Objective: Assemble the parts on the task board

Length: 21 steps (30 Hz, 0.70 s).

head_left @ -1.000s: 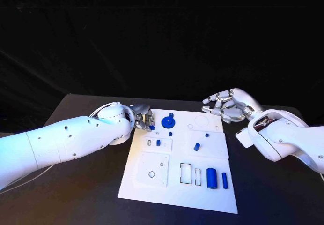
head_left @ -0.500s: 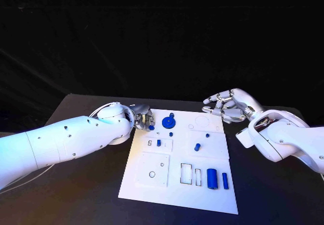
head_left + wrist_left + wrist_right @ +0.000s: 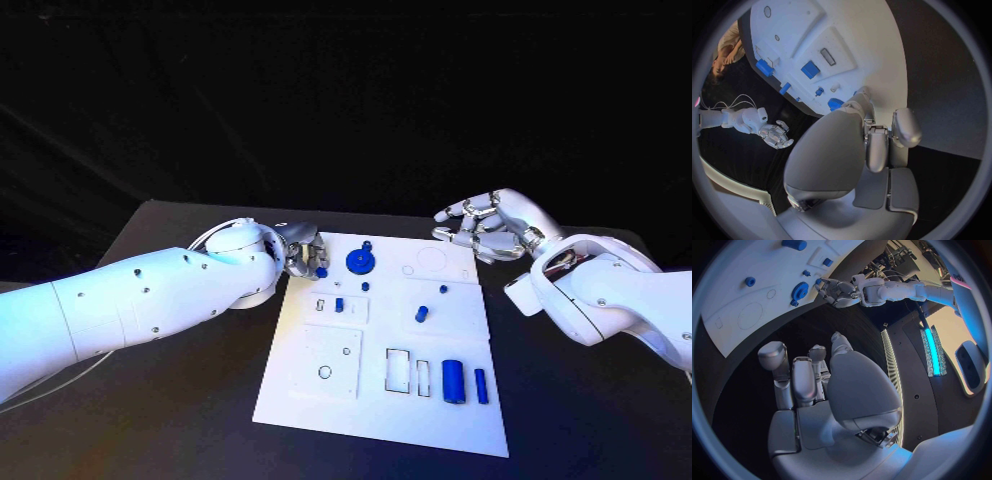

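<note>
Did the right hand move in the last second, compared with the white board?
No. The right hand hovers open just past the far right corner of the board, as in both earlier pictures.

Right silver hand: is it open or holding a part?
Open. The right silver hand hovers beyond the far right corner of the white task board, fingers apart and nothing between them.
</note>
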Tool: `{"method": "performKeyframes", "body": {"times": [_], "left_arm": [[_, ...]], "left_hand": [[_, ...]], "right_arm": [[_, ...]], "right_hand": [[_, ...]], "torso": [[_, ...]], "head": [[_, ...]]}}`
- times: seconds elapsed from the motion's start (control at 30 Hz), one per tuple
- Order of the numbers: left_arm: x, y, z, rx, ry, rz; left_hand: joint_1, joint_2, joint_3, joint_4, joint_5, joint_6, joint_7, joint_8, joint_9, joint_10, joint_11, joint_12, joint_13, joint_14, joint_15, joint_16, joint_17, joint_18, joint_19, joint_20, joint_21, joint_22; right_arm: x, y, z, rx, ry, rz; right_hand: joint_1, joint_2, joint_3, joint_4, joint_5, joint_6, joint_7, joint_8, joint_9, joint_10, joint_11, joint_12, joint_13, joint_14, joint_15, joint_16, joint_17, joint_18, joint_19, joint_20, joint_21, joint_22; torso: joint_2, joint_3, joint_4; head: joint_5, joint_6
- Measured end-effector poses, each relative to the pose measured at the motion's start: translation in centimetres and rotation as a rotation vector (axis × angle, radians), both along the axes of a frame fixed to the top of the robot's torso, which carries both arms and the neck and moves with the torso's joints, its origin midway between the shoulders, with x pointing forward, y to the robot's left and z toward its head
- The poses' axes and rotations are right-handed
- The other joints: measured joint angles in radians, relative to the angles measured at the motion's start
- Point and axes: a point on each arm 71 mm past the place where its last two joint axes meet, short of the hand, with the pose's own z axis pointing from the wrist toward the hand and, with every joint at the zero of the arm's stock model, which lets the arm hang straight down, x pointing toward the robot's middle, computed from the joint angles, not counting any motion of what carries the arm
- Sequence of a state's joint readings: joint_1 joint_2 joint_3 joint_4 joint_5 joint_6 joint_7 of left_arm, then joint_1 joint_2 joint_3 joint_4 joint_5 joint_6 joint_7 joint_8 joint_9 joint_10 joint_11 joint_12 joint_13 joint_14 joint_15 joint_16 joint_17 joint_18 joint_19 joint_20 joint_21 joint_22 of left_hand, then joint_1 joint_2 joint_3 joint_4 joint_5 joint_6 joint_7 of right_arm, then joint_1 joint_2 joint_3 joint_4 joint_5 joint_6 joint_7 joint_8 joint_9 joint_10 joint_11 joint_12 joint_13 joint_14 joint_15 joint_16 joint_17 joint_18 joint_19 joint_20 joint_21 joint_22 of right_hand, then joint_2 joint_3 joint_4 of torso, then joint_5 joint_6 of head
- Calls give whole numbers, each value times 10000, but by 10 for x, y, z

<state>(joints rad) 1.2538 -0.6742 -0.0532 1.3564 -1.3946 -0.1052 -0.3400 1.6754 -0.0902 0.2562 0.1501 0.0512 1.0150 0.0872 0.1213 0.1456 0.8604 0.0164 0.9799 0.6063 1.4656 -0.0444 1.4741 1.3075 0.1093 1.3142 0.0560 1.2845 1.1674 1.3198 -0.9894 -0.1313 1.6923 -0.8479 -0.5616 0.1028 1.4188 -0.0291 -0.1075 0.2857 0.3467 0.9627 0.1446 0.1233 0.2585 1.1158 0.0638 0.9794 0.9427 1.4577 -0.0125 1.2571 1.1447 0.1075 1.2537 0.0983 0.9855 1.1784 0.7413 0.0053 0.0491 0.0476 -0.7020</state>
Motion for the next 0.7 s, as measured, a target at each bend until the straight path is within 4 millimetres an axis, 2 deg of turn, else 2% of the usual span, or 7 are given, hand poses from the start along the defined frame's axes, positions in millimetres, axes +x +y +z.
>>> {"method": "performKeyframes", "body": {"times": [0.33, 0.5, 0.7], "left_arm": [[0, 2, 0, -9, -7, 20], [-1, 4, 0, -17, -5, 30], [-3, 8, 0, -76, -13, 56]], "left_hand": [[-75, -259, 592, -206, 0, 0, 0, -247, -139, 1, 0, 21, -74, 0, 0, 21, -1, 0, 11, 11, 90, 114], [-89, -458, 880, -359, -1, -93, -88, -373, -224, 1, 1, 22, -129, 0, 0, 21, -1, 0, 11, 12, 129, 153], [-307, -676, 1049, -418, 1, -320, -52, -505, -290, -33, 35, 21, -219, -1, 0, 21, -1, 0, 11, 11, 129, 167]], "right_arm": [[0, 0, 0, 0, -5, 1], [0, 0, 0, 0, -8, -1], [0, 0, 0, -1, -12, -8]], "right_hand": [[0, 0, 0, 0, 0, 0, 0, 0, 2, 0, 0, 0, 0, 0, 0, 0, -1, 0, 0, 0, 0, -1], [0, 0, 0, 0, 0, 0, 0, 0, 7, 0, 0, 0, 0, 0, 0, 0, -1, -1, 0, 0, 0, 0], [0, 0, -27, -28, 0, 0, 0, 0, 7, 0, 0, 0, -24, 0, 0, -59, -16, -1, 0, 0, 0, -18]], "torso": [[0, 0, 2], [0, 1, 2], [0, 5, -1]], "head": [[-5, -11], [-7, -9], [-4, 3]]}}
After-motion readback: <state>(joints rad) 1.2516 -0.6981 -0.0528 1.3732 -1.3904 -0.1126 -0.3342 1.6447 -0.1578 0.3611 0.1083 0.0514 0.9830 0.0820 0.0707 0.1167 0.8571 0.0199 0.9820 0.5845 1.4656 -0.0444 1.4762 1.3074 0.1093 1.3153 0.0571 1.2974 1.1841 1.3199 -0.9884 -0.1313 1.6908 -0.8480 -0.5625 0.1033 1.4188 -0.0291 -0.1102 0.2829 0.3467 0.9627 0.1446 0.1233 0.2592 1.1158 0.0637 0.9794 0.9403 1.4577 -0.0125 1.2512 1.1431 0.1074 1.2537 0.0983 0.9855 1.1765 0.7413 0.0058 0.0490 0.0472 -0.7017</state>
